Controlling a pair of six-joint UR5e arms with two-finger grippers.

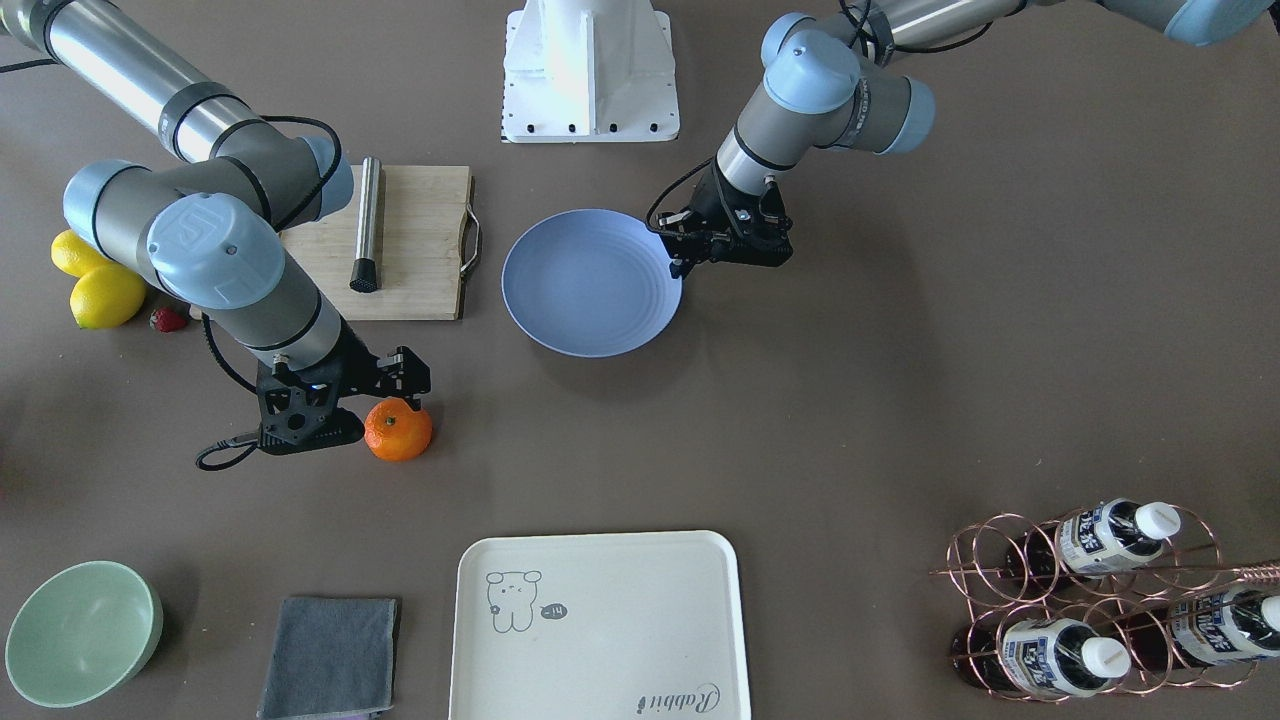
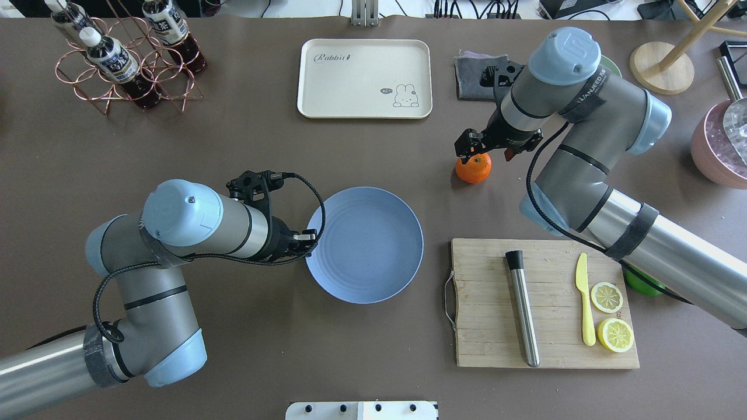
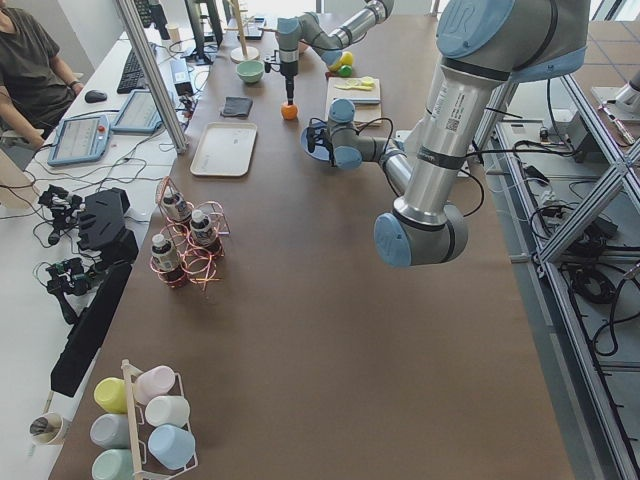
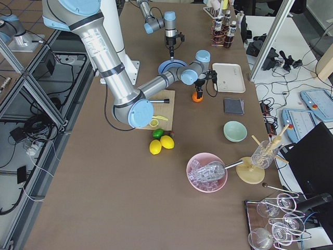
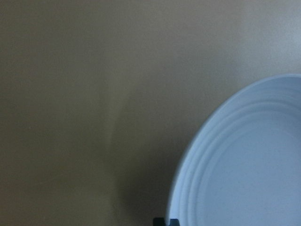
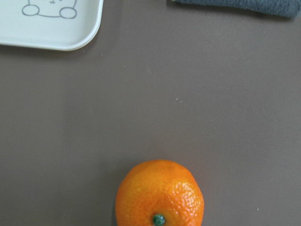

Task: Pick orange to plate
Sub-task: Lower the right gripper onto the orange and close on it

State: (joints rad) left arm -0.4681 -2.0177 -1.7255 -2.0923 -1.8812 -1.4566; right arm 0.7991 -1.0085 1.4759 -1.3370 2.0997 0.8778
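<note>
— So, starting at the left of the overhead view: what about the left fingers (image 2: 309, 237)?
— They sit at the 9 o'clock rim of the plate (image 2: 373, 262). As far as the wrist view shows, they are drawn together and hold that rim. The plate is round, shallow and periwinkle blue with faint rings, and it is held a little above the counter (image 2: 233, 146).
— And the orange (image 2: 473, 168)?
— It is on the counter at about 2 o'clock from the plate, clear of its rim. It is small, round and bright orange, with dimpled skin and a green stem dot (image 6: 159, 219) facing up.
— The right fingers (image 2: 468, 146)?
— They hang straight above the fruit, spread apart and gripping nothing. Whether a tip brushes the skin I cannot tell.
— Anything nearby?
— A cream tray (image 2: 365, 79) lies at 10 o'clock from the orange, and a grey cloth (image 2: 467, 73) at 12.
</note>
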